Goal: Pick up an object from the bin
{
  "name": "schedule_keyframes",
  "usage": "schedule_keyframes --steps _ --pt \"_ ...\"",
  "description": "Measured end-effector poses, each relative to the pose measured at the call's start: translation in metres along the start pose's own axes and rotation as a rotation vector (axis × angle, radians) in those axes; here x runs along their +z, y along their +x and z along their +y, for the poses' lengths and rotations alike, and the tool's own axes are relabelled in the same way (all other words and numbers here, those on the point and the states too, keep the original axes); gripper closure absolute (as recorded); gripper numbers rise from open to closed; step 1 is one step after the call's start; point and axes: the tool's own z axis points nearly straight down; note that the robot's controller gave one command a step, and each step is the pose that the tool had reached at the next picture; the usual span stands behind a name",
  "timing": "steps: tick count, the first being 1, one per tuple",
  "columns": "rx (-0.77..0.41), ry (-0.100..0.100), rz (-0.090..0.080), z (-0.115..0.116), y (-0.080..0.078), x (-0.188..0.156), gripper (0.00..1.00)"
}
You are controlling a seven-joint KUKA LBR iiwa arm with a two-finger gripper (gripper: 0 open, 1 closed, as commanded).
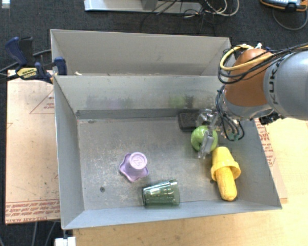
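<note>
Glass (161,193) is closest to me: clear green, on its side against the near wall of the bin (66,152), long axis across the view. Up-left of it is a lilac cup (134,166), round end facing up. Both are well apart from the action.

Moving right: a dark block (188,120) lies flat at the foot of the far wall. Just beside it, on the near side, is a green ball (197,137). That's the thing the gripper (210,136) is at.

Key relation: the gripper sits low at the ball's right edge and overlaps it from this angle, so the ball's centre lies to the gripper's left in the view. Touching or just apart, can't tell. Jaw state: can't tell either, so I'm not calling it a grasp.

The ball is round, so there's no axis to line up on; only the sideways offset matters. My guess is the next move needs a small shift left before closing. Otherwise it could pinch the edge and the ball could roll toward the block.

Right of the gripper and nearer me is a yellow corn (225,177), long axis running near-far, cap end toward the gripper. It's near the ball but not touching.

The arm (292,83) comes in from the right, over the rim.
</note>
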Motion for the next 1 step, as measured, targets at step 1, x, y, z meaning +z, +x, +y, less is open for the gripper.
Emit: schedule_keyframes --steps 1 --pt "0.002 0.002 -0.002 -0.0016 0.0019 0.0061 0.00"
